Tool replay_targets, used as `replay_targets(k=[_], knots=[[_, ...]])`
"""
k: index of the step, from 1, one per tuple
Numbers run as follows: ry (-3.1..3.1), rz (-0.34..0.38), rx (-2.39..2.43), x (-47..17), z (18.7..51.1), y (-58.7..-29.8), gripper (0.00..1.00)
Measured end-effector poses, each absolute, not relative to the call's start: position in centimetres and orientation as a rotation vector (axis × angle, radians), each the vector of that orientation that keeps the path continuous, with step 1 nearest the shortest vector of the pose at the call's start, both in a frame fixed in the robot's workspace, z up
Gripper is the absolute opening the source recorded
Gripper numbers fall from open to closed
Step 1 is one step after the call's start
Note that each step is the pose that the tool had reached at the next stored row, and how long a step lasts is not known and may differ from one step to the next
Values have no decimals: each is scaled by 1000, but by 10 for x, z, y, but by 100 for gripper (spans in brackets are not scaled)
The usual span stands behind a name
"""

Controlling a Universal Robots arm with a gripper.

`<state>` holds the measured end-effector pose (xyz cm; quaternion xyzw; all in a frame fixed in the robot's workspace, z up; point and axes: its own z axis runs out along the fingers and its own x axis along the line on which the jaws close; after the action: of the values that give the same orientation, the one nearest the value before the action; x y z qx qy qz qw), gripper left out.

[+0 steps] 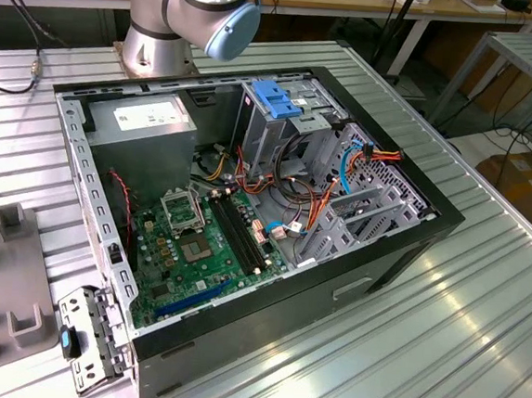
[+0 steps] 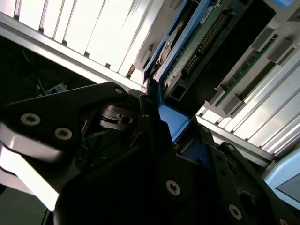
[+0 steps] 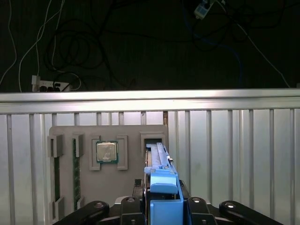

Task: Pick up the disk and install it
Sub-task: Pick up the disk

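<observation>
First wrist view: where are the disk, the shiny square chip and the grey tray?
disk (image 3: 163, 194), first wrist view, on its bright blue plastic end.
chip (image 3: 107, 152), first wrist view, middle of its shiny metal top.
grey tray (image 3: 124, 187), first wrist view, a bare flat patch.

Silver arm (image 1: 175, 9), blue cap (image 1: 232, 30), blk claw (image 3: 163, 206)

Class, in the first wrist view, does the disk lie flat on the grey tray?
No, the disk stands on edge in a slot of the grey tray, beside the processor chip.
</observation>
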<state>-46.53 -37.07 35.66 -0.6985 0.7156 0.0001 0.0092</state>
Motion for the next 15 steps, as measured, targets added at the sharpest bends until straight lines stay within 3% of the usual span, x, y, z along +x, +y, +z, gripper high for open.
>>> replay_targets(k=[15], knots=[[2234, 2, -2181, -465, 365, -371, 37]])
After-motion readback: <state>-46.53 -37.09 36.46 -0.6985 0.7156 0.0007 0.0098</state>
